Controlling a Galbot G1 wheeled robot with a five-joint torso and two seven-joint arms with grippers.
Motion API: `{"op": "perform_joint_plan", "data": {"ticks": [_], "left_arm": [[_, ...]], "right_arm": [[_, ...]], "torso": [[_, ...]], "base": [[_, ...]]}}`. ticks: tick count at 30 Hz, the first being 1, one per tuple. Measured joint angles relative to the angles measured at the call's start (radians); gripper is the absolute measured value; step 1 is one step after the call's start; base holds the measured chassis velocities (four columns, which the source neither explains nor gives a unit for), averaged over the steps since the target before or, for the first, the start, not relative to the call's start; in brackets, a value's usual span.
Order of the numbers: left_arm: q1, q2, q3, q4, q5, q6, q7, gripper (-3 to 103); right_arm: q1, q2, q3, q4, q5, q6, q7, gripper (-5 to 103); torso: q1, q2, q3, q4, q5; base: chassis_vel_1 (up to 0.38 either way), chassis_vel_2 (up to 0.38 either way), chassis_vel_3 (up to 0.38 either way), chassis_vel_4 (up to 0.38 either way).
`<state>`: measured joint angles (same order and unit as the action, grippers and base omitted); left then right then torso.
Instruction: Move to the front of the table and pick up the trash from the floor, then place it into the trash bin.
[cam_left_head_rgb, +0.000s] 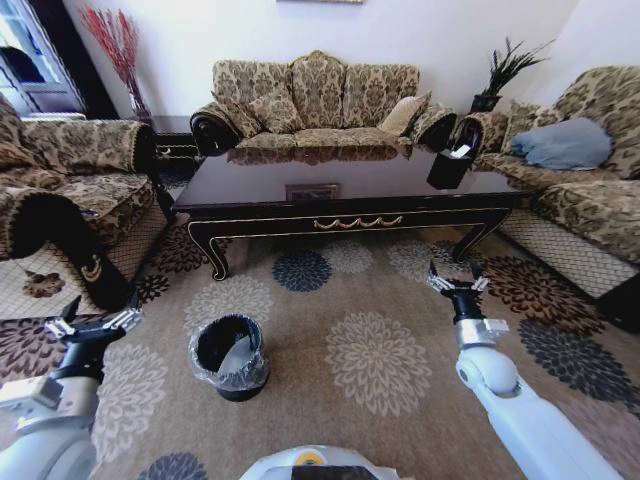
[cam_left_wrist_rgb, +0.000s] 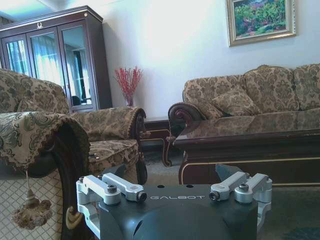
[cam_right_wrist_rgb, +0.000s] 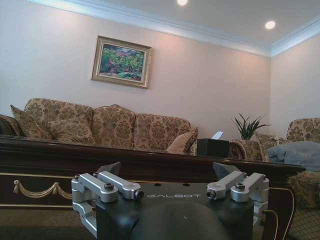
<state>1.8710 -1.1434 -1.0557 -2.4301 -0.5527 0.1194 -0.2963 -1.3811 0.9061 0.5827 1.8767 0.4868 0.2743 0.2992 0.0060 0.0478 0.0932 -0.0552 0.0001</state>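
Observation:
The dark glossy table (cam_left_head_rgb: 350, 190) stands across the middle of the head view, its gold-trimmed front rail facing me. On the rug to my front left sits the black trash bin (cam_left_head_rgb: 229, 356), its crinkly liner folded over the rim. My left gripper (cam_left_head_rgb: 95, 320) hangs open low at the left, beside the bin and apart from it. On the right, my right gripper (cam_left_head_rgb: 459, 281) is open above the rug, short of the table's right leg. Both wrist views look at the table (cam_left_wrist_rgb: 250, 145) (cam_right_wrist_rgb: 150, 162) past open, empty grippers (cam_left_wrist_rgb: 170, 172) (cam_right_wrist_rgb: 166, 169). The trash is out of view.
Patterned sofas stand on the left (cam_left_head_rgb: 70, 190), behind the table (cam_left_head_rgb: 315, 100) and on the right (cam_left_head_rgb: 580, 170). A dark tissue box (cam_left_head_rgb: 450, 165) sits on the table's right end. A floral rug (cam_left_head_rgb: 370, 350) covers the floor in front of me.

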Motion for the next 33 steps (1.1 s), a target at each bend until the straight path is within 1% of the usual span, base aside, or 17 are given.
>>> {"op": "perform_joint_plan", "data": {"ticks": [3, 9, 14, 18, 22, 23, 26, 33], "left_arm": [[-0.02, -0.001, 0.029, -0.005, 0.005, 0.026, -0.018, 100], [-0.042, -0.008, 0.065, -0.008, 0.026, 0.04, -0.026, 100], [-0.078, -0.055, 0.134, -0.002, 0.086, 0.041, -0.026, 100], [-0.084, -0.079, 0.161, 0.001, 0.103, 0.041, -0.025, 100], [-0.087, -0.092, 0.164, 0.008, 0.105, 0.041, -0.028, 100], [-0.086, -0.092, 0.164, 0.01, 0.106, 0.041, -0.028, 100], [-0.084, -0.086, 0.164, 0.015, 0.106, 0.039, -0.024, 100], [-0.089, -0.082, 0.179, 0.026, 0.095, 0.039, -0.008, 100]], "right_arm": [[-0.034, 0.013, 0.025, 0.032, 0.014, 0.001, -0.029, 100], [-0.074, 0.02, 0.062, 0.062, 0.018, 0.006, -0.065, 100], [-0.11, 0.019, 0.1, 0.072, 0.016, 0.019, -0.115, 100], [-0.126, 0.023, 0.112, 0.077, 0.01, 0.023, -0.13, 100], [-0.141, 0.034, 0.118, 0.079, 0.005, 0.025, -0.137, 100], [-0.143, 0.037, 0.118, 0.079, 0.004, 0.025, -0.138, 100], [-0.145, 0.04, 0.12, 0.078, 0.002, 0.026, -0.138, 100], [-0.151, 0.045, 0.121, 0.074, -0.001, 0.026, -0.138, 100]], "torso": [[0.0, 0.0, 0.0, 0.0, -0.0001], [0.0, 0.0, 0.0, 0.0001, -0.0001], [0.0, 0.0, 0.0, 0.0001, -0.0001], [0.0, 0.0, 0.0, 0.0002, -0.0002], [0.0, 0.0, 0.0, 0.0002, -0.0001], [0.0, 0.0, 0.0, 0.0, 0.0003], [0.0, 0.0, 0.0, 0.0001, -0.0003], [0.0, 0.0, 0.0, 0.0, 0.0]], "base": [[0.0, 0.0, 0.0, 0.0], [0.0, 0.0, 0.0, 0.0], [0.028, -0.035, -0.036, 0.038], [0.104, -0.112, -0.117, 0.123], [0.196, -0.195, -0.198, 0.197], [0.276, -0.255, -0.248, 0.259], [0.283, -0.266, -0.264, 0.28], [0.316, -0.312, -0.311, 0.301]]}}
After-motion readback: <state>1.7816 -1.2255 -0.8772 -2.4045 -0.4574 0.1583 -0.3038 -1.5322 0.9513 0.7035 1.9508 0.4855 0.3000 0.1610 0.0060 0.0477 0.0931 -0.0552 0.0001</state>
